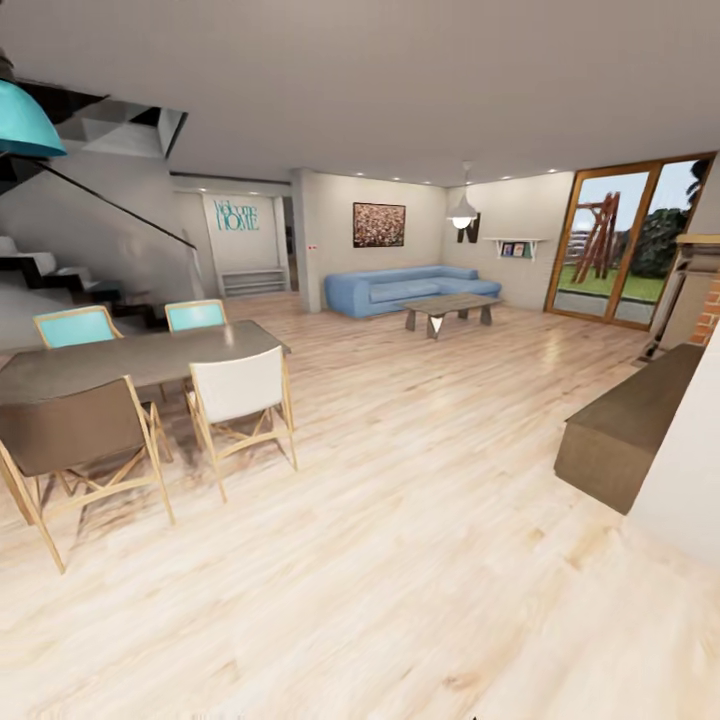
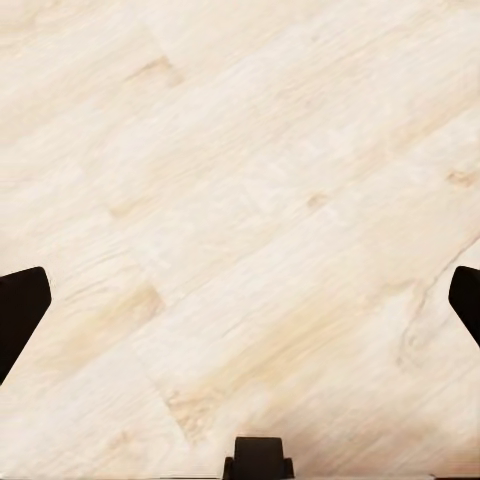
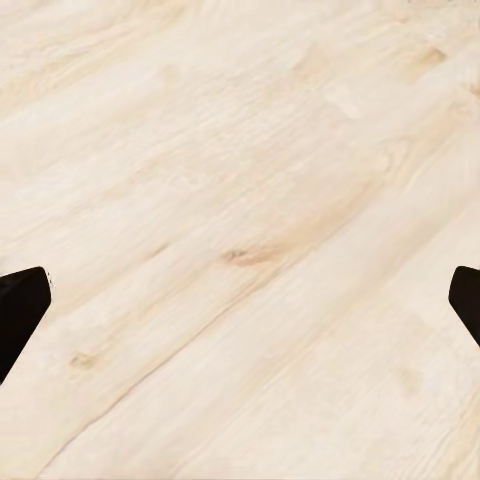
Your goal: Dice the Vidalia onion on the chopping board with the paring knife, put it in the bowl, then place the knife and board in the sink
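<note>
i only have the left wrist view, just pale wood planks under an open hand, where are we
Observer: In a living and dining room. A dark dining table with four chairs stands at the head view's left.
Operator: any kitchen stuff ahead
Observer: Nothing of the kitchen ahead; a blue sofa and a low coffee table stand at the far wall.
Operator: right hand holding anything
Observer: No. The right hand is open, with bare wood floor between its fingers.

The left claw (image 2: 240,300) hangs spread wide, empty, over pale wooden floor (image 2: 250,170).
</note>
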{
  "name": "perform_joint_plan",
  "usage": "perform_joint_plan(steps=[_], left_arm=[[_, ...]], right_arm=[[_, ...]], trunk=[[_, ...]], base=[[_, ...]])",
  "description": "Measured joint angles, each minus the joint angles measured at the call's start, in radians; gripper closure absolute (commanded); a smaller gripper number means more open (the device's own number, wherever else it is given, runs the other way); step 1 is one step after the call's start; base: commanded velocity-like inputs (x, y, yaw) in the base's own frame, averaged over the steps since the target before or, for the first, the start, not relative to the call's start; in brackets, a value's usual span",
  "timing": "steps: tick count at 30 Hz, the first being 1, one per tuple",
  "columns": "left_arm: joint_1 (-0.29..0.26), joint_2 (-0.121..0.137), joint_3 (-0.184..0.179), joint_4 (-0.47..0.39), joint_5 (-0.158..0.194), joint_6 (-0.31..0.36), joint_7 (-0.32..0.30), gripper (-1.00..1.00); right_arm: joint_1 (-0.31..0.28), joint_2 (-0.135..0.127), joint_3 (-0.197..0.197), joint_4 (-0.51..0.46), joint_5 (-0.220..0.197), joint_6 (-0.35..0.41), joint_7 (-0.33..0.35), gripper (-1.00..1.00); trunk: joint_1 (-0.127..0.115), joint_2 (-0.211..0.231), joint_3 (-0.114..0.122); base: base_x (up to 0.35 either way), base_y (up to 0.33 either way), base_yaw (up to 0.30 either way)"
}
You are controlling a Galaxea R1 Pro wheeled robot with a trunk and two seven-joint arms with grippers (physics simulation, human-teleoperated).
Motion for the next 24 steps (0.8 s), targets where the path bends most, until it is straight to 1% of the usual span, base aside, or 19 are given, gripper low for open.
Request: perform_joint_plan(steps=[24], left_arm=[[0.000, 0.002, 0.000, -0.001, 0.000, 0.000, 0.000, -1.00]], right_arm=[[0.000, 0.001, -0.001, 0.016, 0.000, 0.000, -0.002, -1.00]], trunk=[[0.000, 0.000, 0.000]], base=[[0.000, 0.000, 0.263]])
